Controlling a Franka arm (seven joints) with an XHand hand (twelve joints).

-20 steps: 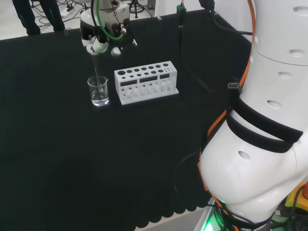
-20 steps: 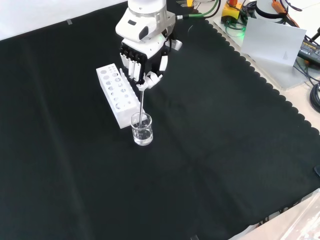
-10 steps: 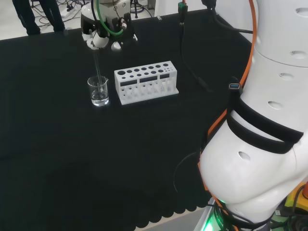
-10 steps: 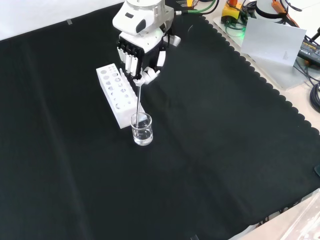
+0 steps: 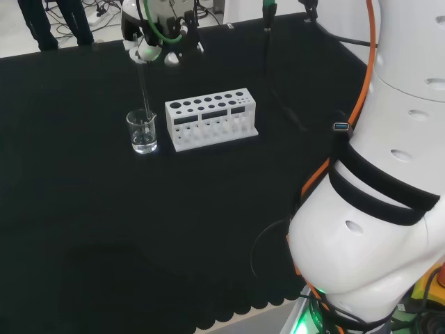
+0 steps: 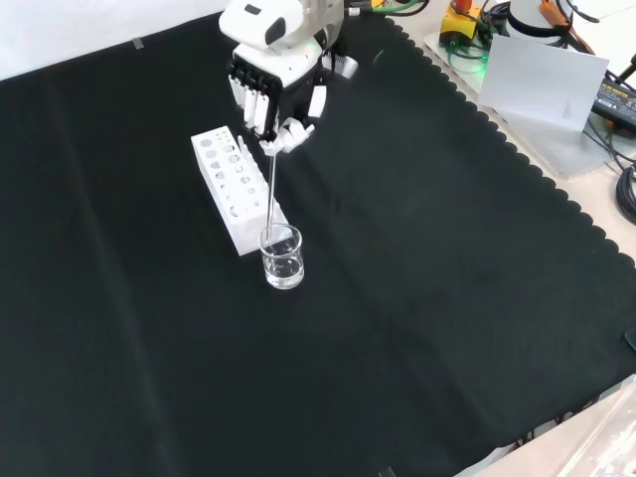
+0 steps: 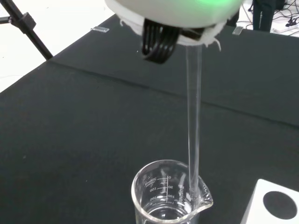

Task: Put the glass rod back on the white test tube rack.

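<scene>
The hand (image 6: 275,94) is clenched on the top end of the glass rod (image 6: 271,192), fingers and thumb pinching it so that the rod hangs almost straight down from the palm — its long axis is close to vertical, with only a slight lean in the front view. The rod's lower end is inside the glass beaker (image 6: 282,257), at about rim level in the wrist view, where the tip sits close against the inside wall near the spout; whether it has fully cleared the rim I cannot tell. A little clear liquid appears to lie in the bottom of the beaker. The white test tube rack (image 6: 236,187) stands just beside the beaker on the black-clothed table (image 6: 447,298): in the head view it lies directly to the right of the beaker, and in the front view it runs up and to the left, away from it. So the coming move turns on one relation — the rod is upright and the rack's holes open upward, just to the side of the rod's tip. My judgement is that the rod needs a little more lift to be free of the beaker, then a short sideways carry over the rack, keeping the axis vertical so the tip can drop into a hole.
</scene>
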